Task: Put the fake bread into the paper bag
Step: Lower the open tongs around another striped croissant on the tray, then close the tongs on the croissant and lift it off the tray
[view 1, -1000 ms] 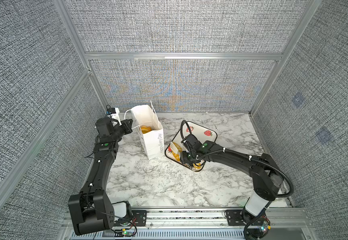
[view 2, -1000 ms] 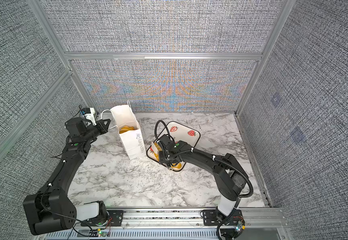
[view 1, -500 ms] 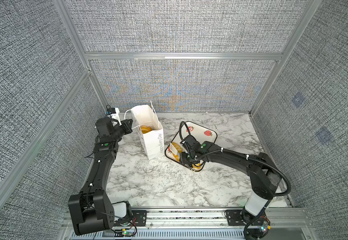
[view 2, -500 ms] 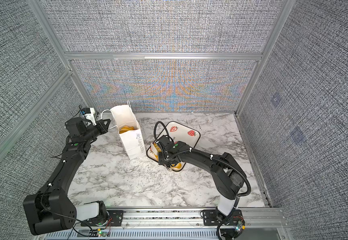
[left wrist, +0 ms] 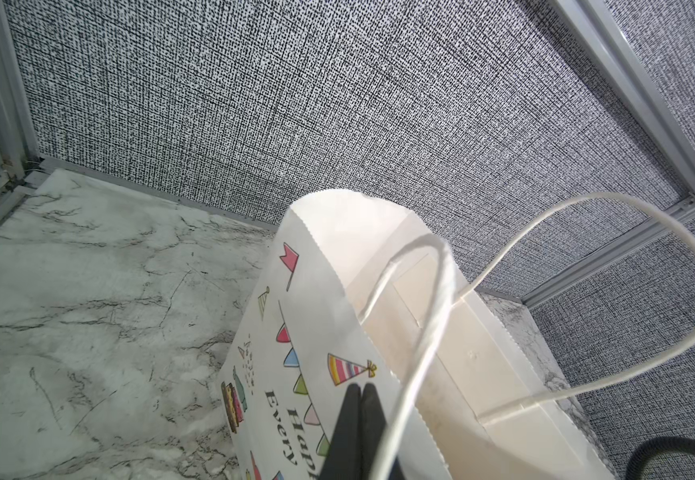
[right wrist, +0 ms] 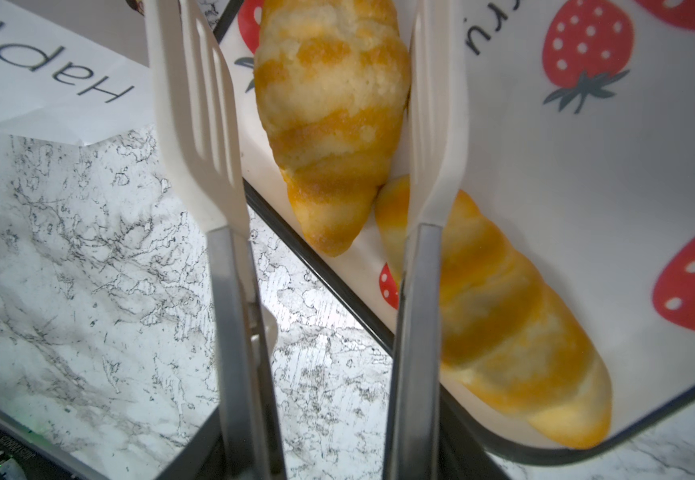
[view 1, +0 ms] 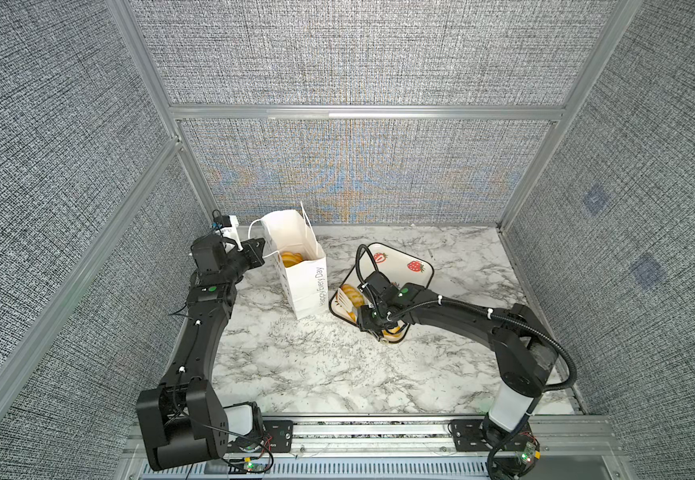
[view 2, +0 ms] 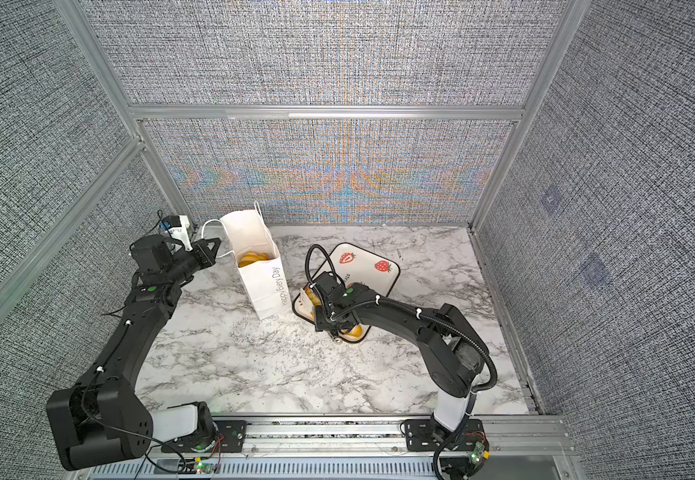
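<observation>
the bag stands upright and open on the marble surface, with several rolls already inside. on the bag's side away from the tray, the left pincer is fully closed, its tips close to the bag's printed face near the top edge. a cord handle runs just beside the tips, and i cannot tell whether it is pinched. just beside the bag on its other side lies the tray, printed with strawberries. there the right pincer is clamped partway on a pair of tongs. their white blades stand open around one roll: one blade against its side, the other apart, over the tray rim nearest the bag. a second roll lies on the tray just beside the first, farther from the bag.
</observation>
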Motion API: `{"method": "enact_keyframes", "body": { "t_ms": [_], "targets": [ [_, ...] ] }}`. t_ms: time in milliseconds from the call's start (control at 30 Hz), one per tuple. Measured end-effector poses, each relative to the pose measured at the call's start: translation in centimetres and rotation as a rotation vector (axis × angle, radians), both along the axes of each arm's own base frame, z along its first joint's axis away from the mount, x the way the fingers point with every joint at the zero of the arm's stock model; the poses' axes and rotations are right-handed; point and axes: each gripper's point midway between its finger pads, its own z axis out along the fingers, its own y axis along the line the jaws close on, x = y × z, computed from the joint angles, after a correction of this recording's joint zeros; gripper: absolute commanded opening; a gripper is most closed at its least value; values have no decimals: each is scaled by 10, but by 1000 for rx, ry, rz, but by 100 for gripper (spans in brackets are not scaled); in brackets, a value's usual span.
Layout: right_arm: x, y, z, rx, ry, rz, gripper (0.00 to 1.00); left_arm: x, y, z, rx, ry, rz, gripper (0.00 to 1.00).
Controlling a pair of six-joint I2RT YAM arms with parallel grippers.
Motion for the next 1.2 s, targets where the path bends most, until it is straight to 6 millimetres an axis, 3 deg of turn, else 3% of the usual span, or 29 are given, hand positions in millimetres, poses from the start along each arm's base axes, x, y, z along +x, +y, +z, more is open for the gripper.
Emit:
{"method": "enact_keyframes", "body": {
  "t_ms": [600,1200],
  "targets": [
    [1,-3,0,-16,-2,-2,43,0,1,0,0,0,3,0],
    [10,-9,23,-4,-57,-22,33,0,1,0,-1,1,2,0]
  ]
}}
